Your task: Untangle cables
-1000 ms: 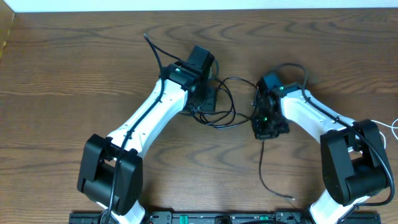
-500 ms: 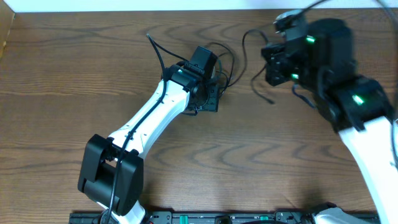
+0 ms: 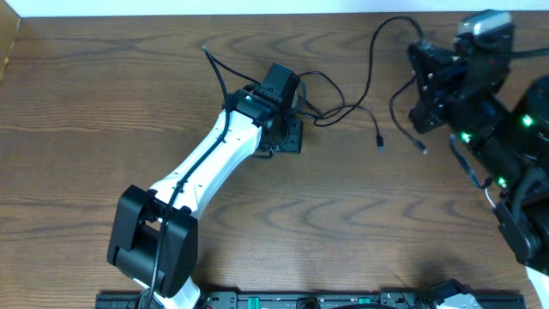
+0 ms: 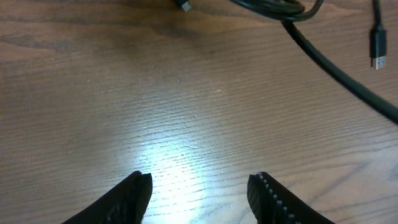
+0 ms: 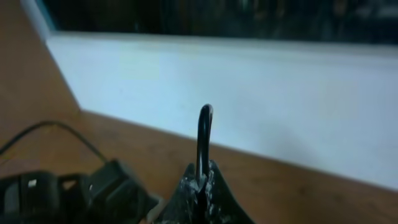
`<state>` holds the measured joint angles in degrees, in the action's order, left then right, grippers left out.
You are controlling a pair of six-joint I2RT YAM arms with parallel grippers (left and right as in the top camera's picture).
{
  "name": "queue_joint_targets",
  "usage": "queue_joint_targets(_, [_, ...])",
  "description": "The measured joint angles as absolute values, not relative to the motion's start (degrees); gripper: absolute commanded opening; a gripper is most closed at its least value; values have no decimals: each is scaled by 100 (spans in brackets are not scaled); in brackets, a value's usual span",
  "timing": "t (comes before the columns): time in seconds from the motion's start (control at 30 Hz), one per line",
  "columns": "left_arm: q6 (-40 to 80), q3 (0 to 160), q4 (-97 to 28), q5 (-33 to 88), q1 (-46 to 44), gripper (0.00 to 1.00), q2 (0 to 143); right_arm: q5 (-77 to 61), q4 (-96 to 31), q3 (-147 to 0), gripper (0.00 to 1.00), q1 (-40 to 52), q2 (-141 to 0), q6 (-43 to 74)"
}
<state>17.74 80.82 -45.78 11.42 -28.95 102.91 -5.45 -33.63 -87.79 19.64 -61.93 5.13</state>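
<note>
I am pinching the thin black cable (image 5: 204, 134) in the raised right gripper (image 5: 200, 185). It is running leftward over the brown wooden table (image 3: 103, 103) to the looped black cords (image 4: 277, 7) lying just ahead of my left gripper (image 4: 199, 186), whose fingers are standing apart, empty.

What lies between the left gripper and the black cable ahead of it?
Nothing but bare wooden table lies between the open left gripper and the black cable; the left wrist view shows it.

Glossy wood-grain table (image 4: 186, 124), matt black cables (image 4: 336, 67)
</note>
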Motion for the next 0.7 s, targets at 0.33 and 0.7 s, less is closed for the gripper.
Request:
queue_joint_targets(0.33, [1774, 8082, -4407, 1210, -2895, 66, 10291, -381, -2355, -8781, 1, 1964, -5863, 163])
queue_joint_targets(0.7, [707, 8082, -4021, 2206, -2864, 69, 10274, 224, -2696, -8781, 1, 1962, -5909, 99])
